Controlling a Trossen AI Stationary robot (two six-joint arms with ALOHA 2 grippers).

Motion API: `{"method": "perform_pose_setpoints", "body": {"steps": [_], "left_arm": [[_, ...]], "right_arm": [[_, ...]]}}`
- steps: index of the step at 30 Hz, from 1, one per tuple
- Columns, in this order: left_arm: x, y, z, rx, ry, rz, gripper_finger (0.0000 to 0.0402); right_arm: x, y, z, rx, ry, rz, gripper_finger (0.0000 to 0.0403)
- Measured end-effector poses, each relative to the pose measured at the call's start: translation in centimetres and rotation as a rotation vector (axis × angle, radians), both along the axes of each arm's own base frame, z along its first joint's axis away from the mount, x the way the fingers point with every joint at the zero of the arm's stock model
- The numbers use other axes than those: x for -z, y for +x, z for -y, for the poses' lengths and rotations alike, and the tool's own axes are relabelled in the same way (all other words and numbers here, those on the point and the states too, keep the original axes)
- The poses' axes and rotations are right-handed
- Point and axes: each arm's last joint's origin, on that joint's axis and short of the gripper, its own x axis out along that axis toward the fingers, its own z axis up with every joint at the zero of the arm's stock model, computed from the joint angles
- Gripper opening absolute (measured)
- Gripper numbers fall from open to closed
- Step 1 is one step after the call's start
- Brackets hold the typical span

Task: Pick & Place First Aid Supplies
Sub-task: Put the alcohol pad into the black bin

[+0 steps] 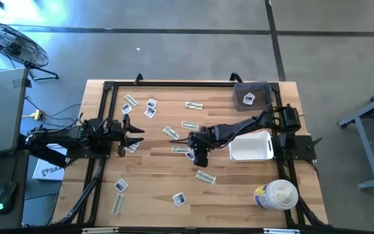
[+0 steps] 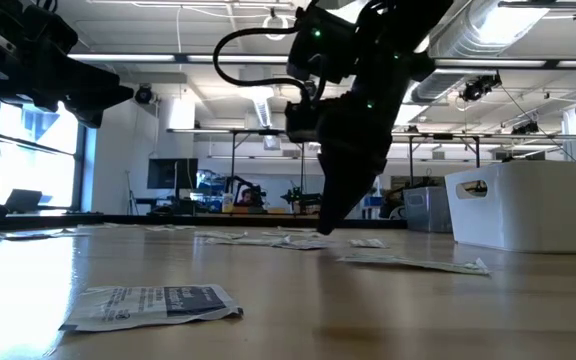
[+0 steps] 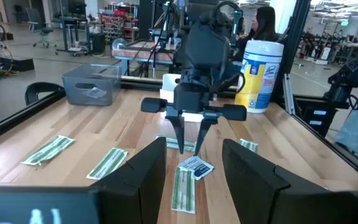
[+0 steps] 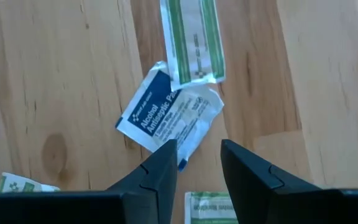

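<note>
A robotics lab or workshop: a pale butcher-block wooden table (image 1: pixel 239 195) framed by black metal rails stands on a grey concrete floor (image 1: pixel 174 39), with exposed silver ceiling ducts (image 2: pixel 488 25), equipment-laden benches and a black floor fan (image 1: pixel 12 42) around it

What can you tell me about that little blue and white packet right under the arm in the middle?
The alcohol antiseptic sachet is a small flat square wrapper, white with a dark blue band and print, crinkled like paper or foil. It lies flat on the wooden table near its middle. A green-striped strip wrapper overlaps one edge. The right end effector hangs just above it with fingers apart, not gripping it.
</note>
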Motion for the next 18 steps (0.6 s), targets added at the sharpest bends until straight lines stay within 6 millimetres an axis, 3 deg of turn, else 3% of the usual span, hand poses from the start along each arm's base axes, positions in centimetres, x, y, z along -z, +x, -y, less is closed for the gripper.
{"method": "perform_pose_setpoints", "body": {"steps": [12,18], "left_arm": [[0.0,0.0,0.0,0.000,0.000,0.000,0.0156],[0.0,0.0,0.0,0.000,0.000,0.000,0.0156]], "right_arm": [[0.0,0.1,-0.2,-0.047,-0.018,0.008,0.0117],[1.7,0.4,-0.2,-0.052,-0.024,-0.032,0.0117]]}}
